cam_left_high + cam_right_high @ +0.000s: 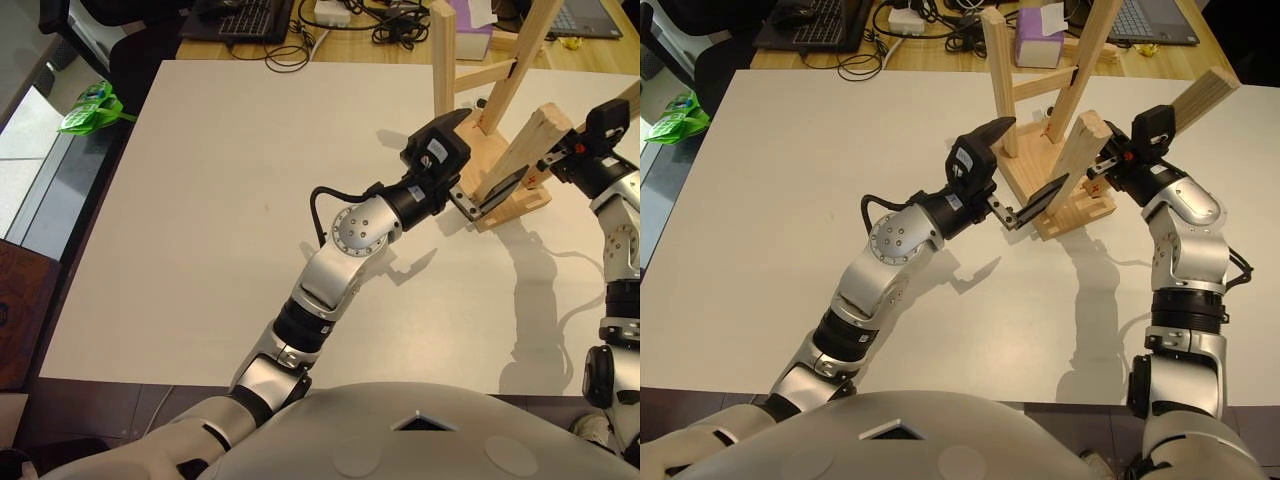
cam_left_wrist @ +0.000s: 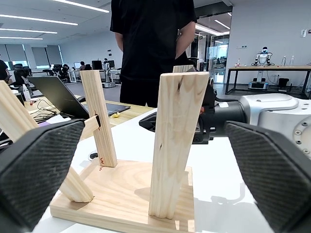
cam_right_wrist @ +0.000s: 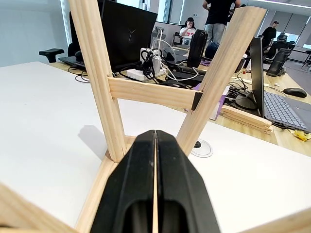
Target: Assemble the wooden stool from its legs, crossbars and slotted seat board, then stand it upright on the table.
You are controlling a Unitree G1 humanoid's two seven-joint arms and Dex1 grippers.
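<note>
Head camera: the seat board [image 1: 1025, 182] lies flat on the white surface [image 1: 790, 200], legs [image 1: 1000, 80] pointing up. Left wrist: the left gripper [image 2: 155, 160] is spread apart around one leg [image 2: 177, 121]. Right wrist: the right gripper [image 3: 154, 184] is pressed together, facing a crossbar [image 3: 150, 93].

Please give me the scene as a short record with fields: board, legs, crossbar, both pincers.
seat board: flat on the table, underside up
legs: stand up from the board, tilted
crossbar: joins the two far legs
left pincer: open, one finger each side of the near leg
right pincer: shut, pointing toward the crossbar
</note>
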